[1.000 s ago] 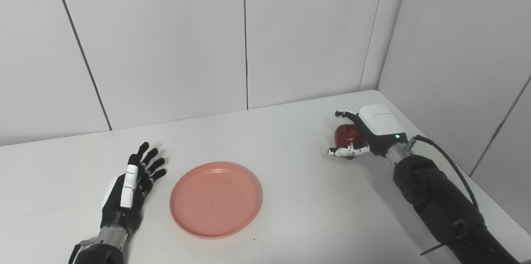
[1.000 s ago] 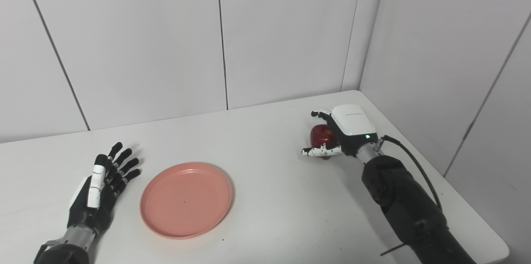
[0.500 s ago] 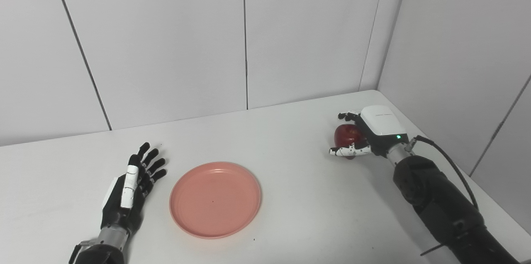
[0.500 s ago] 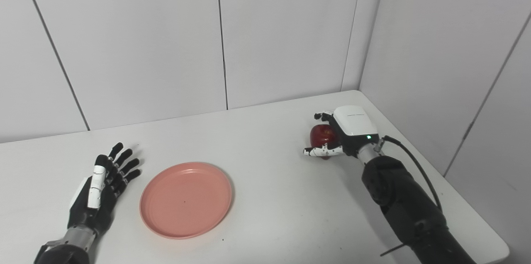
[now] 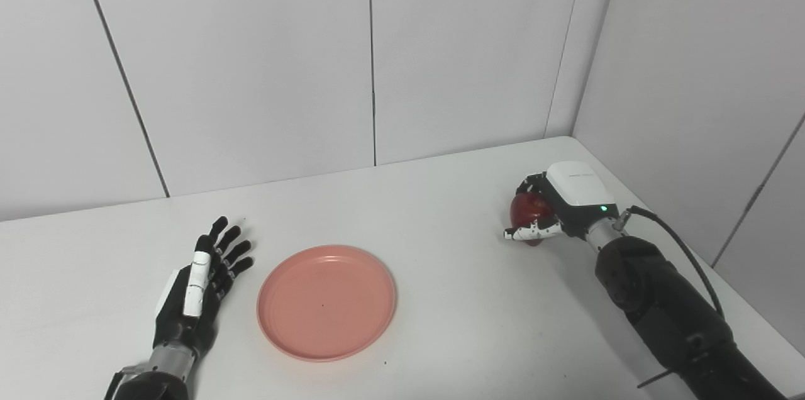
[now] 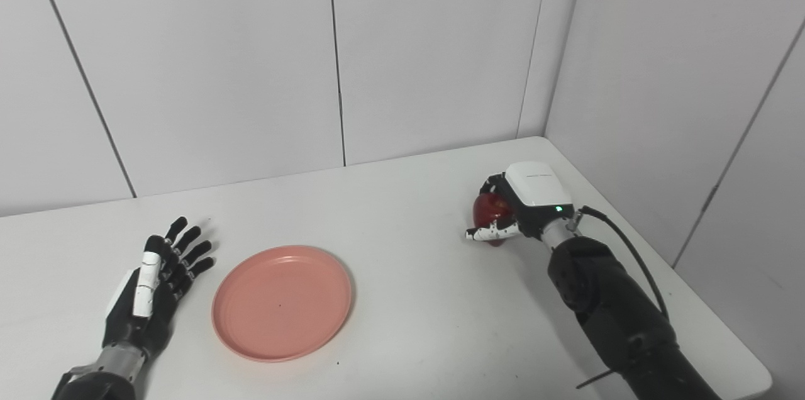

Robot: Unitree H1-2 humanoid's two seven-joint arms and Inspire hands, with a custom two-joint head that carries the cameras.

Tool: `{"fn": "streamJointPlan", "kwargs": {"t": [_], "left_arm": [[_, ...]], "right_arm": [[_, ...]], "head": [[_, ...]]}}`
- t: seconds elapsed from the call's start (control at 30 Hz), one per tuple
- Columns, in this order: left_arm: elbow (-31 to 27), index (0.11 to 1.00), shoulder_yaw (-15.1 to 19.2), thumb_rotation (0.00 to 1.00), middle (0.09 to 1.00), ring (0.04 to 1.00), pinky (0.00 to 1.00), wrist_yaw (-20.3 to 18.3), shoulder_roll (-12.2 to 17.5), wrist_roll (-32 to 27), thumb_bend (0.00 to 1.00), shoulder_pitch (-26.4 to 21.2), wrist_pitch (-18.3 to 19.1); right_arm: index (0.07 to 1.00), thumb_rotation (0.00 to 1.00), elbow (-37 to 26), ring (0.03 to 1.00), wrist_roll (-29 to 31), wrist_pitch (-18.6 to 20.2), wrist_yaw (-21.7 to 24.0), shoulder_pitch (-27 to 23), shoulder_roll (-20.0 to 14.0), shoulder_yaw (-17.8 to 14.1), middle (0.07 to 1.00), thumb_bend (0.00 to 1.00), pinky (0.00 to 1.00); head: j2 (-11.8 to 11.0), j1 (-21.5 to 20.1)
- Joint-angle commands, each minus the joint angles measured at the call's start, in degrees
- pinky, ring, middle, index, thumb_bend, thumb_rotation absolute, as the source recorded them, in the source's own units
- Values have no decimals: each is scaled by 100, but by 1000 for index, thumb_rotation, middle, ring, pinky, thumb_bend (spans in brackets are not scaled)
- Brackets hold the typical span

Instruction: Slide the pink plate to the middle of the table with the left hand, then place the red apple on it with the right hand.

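The pink plate [image 5: 326, 301] lies flat on the white table [image 5: 453, 299], a bit left of centre. Just left of it rests my left hand [image 5: 200, 287], open, fingers spread, not touching the plate. At the far right, the red apple [image 5: 527, 210] sits near the table's right edge with my right hand [image 5: 553, 205] wrapped around it: fingers curl over its top and far side, the thumb runs under its front. Much of the apple is hidden by the hand. In the right eye view the right hand [image 6: 516, 202] clasps the apple [image 6: 489, 210] the same way.
White wall panels close the table off at the back and along the right, forming a corner close behind the right hand. A black cable [image 5: 679, 243] loops off the right forearm. The table's right edge [image 6: 710, 299] runs just beside that arm.
The right hand's fingers have curled down over the apple and closed on it; the apple has shifted slightly right within the grasp. Left hand and plate have stayed put.
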Motion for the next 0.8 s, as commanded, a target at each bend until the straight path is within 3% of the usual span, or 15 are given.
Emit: {"fn": "streamJointPlan", "kwargs": {"t": [0.0, 0.37, 0.53, 0.77], "left_arm": [[125, 958, -23, 930, 962, 910, 873, -44, -58, -60, 746, 222, 51], [126, 951, -35, 931, 959, 903, 861, -39, -57, -38, 758, 225, 15], [156, 951, -28, 925, 957, 901, 858, -40, -60, -44, 769, 215, 1], [123, 953, -24, 924, 958, 900, 846, -41, -61, -54, 760, 225, 39]], "right_arm": [[552, 459, -81, 455, 31, 131, 17, -212, -161, -26, 538, 652, 376], [549, 448, 10, 424, 153, 110, 175, -238, -198, 43, 490, 582, 350], [458, 447, 118, 311, 192, 98, 149, -241, -201, 70, 376, 482, 259], [449, 402, 102, 263, 306, 6, 90, -226, -224, 46, 338, 422, 205]], "head": [[1, 3], [26, 35], [26, 35], [31, 34]]}}
